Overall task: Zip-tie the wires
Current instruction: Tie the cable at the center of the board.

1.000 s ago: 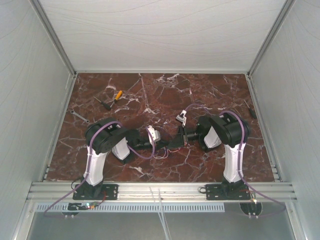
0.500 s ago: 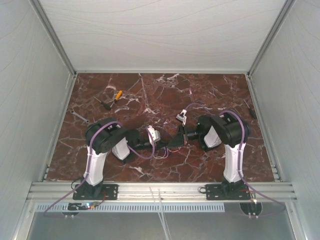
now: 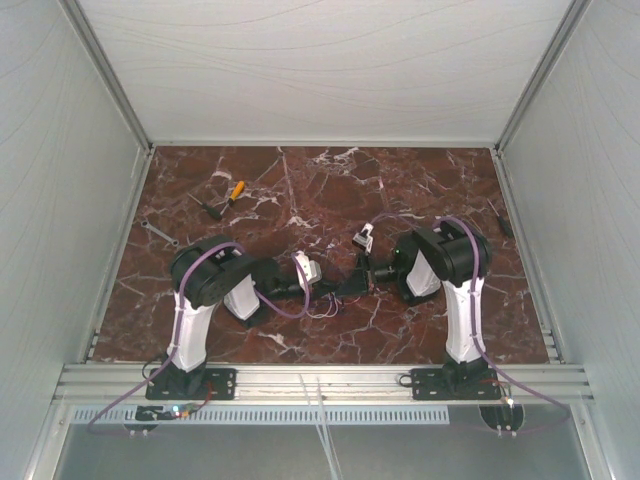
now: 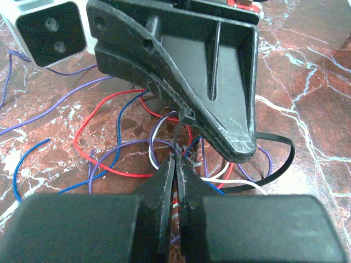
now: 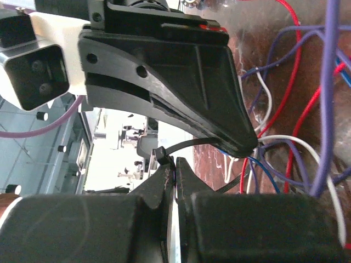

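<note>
Two units, left gripper [image 4: 176, 171] and right gripper [image 5: 174, 172], are clamped on one black zip tie [image 5: 189, 144] among the wires [image 4: 131, 147].

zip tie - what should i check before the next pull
1. The left end effector is shut on the zip tie: ok.
2. The right end effector is shut on the tie: ok.
3. Loop cinched tight: not ok, it stands wide open.
4. All the wires inside the loop: cannot tell; some strands sprawl far to the side.
5. The orange-handled tool apart from both arms: ok.
</note>
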